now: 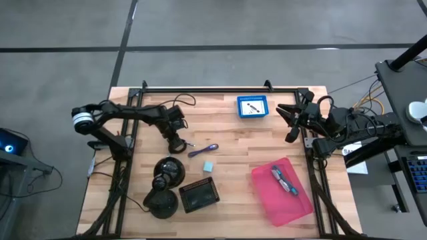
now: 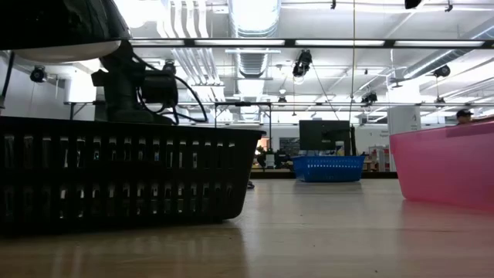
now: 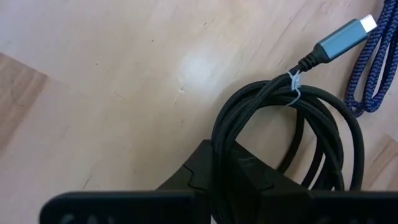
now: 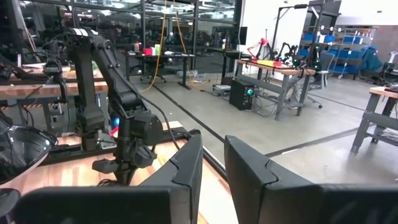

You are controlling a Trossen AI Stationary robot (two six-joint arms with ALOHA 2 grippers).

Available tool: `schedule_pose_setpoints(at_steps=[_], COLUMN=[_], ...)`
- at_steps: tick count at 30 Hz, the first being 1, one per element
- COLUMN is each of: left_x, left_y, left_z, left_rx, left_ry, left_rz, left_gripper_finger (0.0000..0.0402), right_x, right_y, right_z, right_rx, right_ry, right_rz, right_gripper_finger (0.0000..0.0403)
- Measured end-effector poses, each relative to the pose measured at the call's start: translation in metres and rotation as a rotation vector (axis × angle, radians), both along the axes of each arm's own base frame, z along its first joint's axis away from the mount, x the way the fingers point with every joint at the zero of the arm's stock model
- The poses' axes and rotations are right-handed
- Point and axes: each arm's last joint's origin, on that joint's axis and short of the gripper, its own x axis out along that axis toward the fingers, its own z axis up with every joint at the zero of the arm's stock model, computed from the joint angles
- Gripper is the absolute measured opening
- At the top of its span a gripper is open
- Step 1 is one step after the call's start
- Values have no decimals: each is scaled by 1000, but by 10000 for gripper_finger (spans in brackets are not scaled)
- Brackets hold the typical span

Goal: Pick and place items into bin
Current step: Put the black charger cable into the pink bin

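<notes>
My left gripper [image 1: 175, 141] [image 3: 224, 155] stands at the table's left-middle, shut on the coiled black cable [image 3: 323, 124], which is tied with a white twist [image 3: 295, 87]. Beside the coil lies a purple-blue braided cord [image 1: 203, 150] with a grey plug [image 3: 348, 32]. A pale teal cube [image 1: 208, 166] rests on the wood nearer the front. The pink bin [image 1: 297, 200] at the front right holds a teal-handled tool [image 1: 283, 180]. My right gripper [image 1: 291, 123] [image 4: 212, 168] hangs raised by the right edge, its fingers a narrow gap apart, holding nothing. My left gripper pinches the coiled black cable between its two fingers, on one side of the loop [image 3: 217, 134], where several strands run together. The fingers come from above, pointing down. The rest of the coil spreads out beyond the fingers; it still lies on the table.
Two big black domed objects [image 1: 168, 170] [image 1: 161, 201] and a black slotted basket [image 1: 199, 195] [image 2: 116, 170] crowd the front left. A small blue basket [image 1: 252, 107] with a white packet sits at the far edge. Bare wood lies in the table's middle.
</notes>
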Motion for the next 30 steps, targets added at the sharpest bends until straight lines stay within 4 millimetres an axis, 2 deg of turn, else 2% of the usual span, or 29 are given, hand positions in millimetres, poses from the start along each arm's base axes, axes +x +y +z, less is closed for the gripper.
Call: schedule_pose_setpoints(at_steps=[11, 22, 30], left_x=[17, 32, 48], left_y=[8, 16, 23], left_z=[39, 68, 106], left_rx=[74, 116, 174], left_ry=[-150, -251, -463], left_rz=[-2, -1, -2], left_gripper_finger=[12, 11, 11], right_x=[0, 0, -1], right_y=[0, 0, -2], right_z=[0, 0, 0], right_rx=[4, 23, 92], right_ry=[-3, -12, -49], right_rz=[0, 0, -82], right_gripper_finger=[57, 57, 57])
